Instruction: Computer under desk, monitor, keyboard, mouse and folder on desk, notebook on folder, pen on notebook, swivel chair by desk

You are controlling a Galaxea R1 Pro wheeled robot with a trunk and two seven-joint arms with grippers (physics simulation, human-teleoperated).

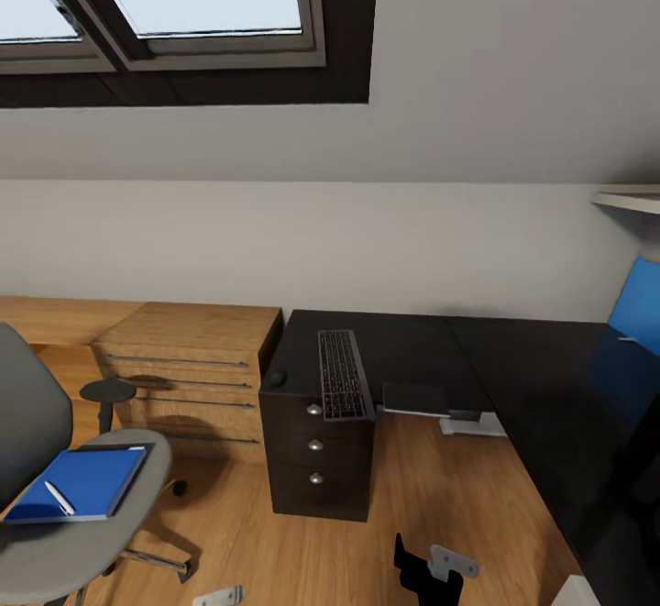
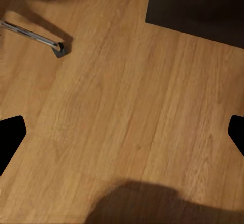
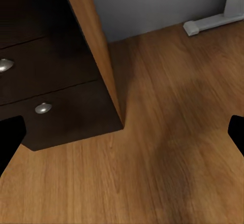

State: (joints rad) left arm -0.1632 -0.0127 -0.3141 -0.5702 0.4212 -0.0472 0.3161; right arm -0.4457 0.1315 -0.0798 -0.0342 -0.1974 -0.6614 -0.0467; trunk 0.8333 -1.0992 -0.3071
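**Folder waits on the chair seat, table end already carries keyboard and mouse**

Folder (image 1: 84, 482), blue, lies flat on the grey seat of the swivel chair (image 1: 55, 496) at the left of the head view, with the white pen (image 1: 59, 498) lying across it. Whether a notebook sits between pen and folder I cannot tell. The chair stands apart from the table (image 1: 440, 349), in front of a light wooden drawer chest (image 1: 188, 368).

On the glossy black table, the keyboard (image 1: 342, 374) lies along the end above the black drawer unit (image 1: 316, 459), and the small black mouse (image 1: 276, 376) sits just beside it near the corner. Neither monitor nor computer can be made out with certainty here.

The right gripper (image 1: 438, 578) hangs low over the wooden floor (image 2: 132, 112); both wrist views look down at the floor with the dark jaw tips at opposite edges, so both sets of jaws stand wide and hold nothing. The left gripper (image 2: 122, 132) looks down near a chrome leg of the chair base.

The step in hand looks like fetching the folder. Done well, that likely means facing the chair squarely, lifting the pen off first so it cannot roll away, then gripping the folder by an overhanging edge and keeping it level on its way to the space beside the mouse.
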